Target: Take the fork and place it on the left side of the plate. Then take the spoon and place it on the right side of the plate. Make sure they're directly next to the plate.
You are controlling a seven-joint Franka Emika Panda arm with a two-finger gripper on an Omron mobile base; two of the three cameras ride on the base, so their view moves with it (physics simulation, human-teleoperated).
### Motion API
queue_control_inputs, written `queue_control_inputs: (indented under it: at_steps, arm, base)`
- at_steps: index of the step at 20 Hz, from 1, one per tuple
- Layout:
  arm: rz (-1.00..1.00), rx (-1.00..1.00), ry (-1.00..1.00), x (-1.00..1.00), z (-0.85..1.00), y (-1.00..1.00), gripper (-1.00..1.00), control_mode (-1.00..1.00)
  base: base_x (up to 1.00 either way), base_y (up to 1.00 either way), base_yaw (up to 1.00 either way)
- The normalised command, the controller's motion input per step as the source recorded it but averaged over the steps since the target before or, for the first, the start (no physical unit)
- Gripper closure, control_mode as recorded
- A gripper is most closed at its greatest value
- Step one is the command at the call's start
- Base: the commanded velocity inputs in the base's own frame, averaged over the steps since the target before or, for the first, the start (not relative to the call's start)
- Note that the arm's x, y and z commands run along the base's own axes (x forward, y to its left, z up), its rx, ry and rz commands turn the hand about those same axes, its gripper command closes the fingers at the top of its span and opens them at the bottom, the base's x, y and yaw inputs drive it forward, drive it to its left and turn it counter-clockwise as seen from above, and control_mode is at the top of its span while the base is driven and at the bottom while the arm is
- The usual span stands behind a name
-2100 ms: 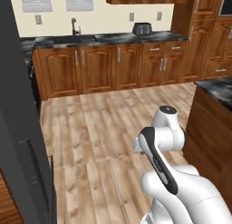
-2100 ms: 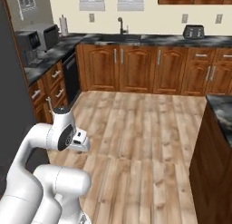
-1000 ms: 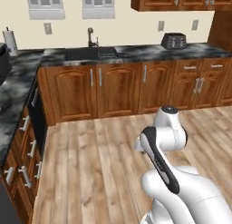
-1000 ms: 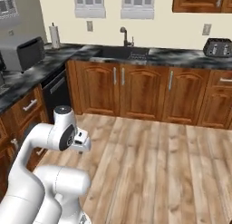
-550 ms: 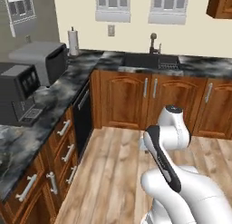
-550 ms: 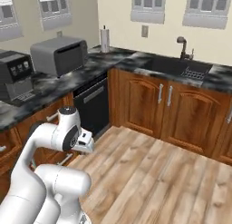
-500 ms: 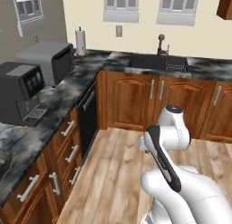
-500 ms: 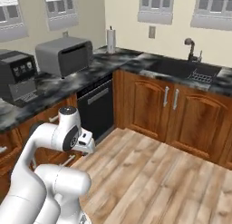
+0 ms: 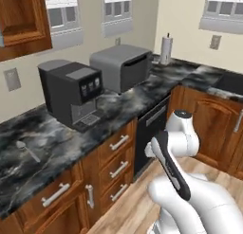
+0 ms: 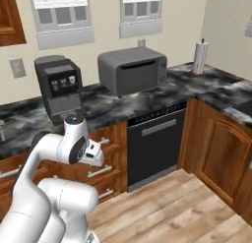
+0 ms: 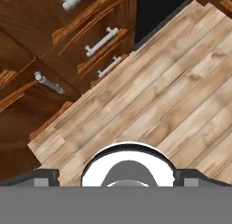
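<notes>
Nothing of the task could be judged done: a spoon point(image 9: 27, 150) lay untouched on the dark worktop point(image 9: 118, 103), left of a coffee machine point(image 9: 71, 91). Fork and plate were not made out. The hand was wide open.

Worktop point(image 9: 118, 110): black stone, grey-white marbling. Cabinets point(image 9: 114, 157): reddish-brown wood, silver bar handles. Coffee machine point(image 9: 71, 91): dark grey, nearly black. Toaster oven point(image 9: 123, 65): mid grey. Dishwasher point(image 10: 155, 146): black front, grey handle. Paper towel roll point(image 9: 166, 49): white. Spoon point(image 9: 27, 150): silver-grey. Floor point(image 11: 158, 96): light tan planks. Walls point(image 10: 103, 35): cream. Arm point(image 9: 175, 148): white, dark joints.
</notes>
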Motion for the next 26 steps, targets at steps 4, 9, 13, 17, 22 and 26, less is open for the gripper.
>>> queue_control_inputs:
  at_steps: [4, 9, 13, 17, 22, 26]
  arm:
    - [0.00, 0.00, 0.00, 0.00, 0.00, 0.00, -1.00, 1.00]
    - [0.00, 0.00, 0.00, 0.00, 0.00, 0.00, -1.00, 1.00]
    - [0.00, 0.00, 0.00, 0.00, 0.00, 0.00, -1.00, 1.00]
    - [0.00, 0.00, 0.00, 0.00, 0.00, 0.00, -1.00, 1.00]
    - [0.00, 0.00, 0.00, 0.00, 0.00, 0.00, -1.00, 1.00]
    - [0.00, 0.00, 0.00, 0.00, 0.00, 0.00, -1.00, 1.00]
  base:
    - [0.04, 0.65, 0.70]
    - [-0.11, 0.82, 0.66]
    - [0.16, 0.65, 0.49]
    - [0.20, -0.23, 0.35]
    - [-0.10, -0.94, 0.27]
    - [0.05, -0.64, 0.19]
